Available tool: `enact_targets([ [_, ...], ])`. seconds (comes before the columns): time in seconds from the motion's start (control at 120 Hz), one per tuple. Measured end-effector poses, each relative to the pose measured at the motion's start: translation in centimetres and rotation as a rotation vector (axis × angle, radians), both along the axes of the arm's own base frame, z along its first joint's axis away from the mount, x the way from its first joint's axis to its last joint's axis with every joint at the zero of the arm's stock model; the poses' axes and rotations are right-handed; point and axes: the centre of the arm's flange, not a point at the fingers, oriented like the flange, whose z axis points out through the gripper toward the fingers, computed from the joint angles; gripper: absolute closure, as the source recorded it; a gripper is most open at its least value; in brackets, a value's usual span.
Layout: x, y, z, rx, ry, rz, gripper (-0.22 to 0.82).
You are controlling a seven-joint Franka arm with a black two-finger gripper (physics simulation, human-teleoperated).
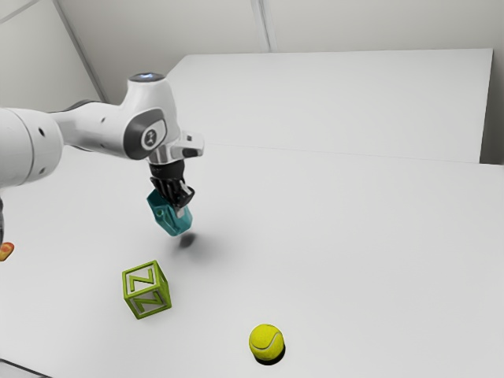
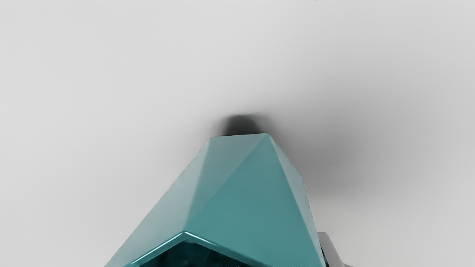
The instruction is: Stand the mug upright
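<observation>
A robot arm [image 1: 98, 130] holds a teal mug [image 1: 171, 224] tilted above the white table [image 1: 331, 236], its claw [image 1: 180, 208] clamped on the mug, which needs levelling, then gentle lowering until its bottom sits flat before release

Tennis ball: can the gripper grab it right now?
Probably not: the gripper looks shut on the teal mug, held off the table. Otherwise the ball sits in the open, nothing over it.

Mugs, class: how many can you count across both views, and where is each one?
1: the teal mug, held tilted in the gripper, above the table.
</observation>
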Motion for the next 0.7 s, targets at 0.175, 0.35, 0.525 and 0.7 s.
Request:
enact_targets([
  [0.175,0.6,-0.4,-1.4,0.014,-0.006,0.015,0.79],
  [0.35,1.0,-0.5,-2.6,0.021,-0.010,0.032,0.79],
  [0.525,1.1,-0.7,-3.5,0.024,-0.006,0.046,0.79],
  [0.7,1.0,-0.9,-4.3,0.026,0.002,0.057,0.79],
])
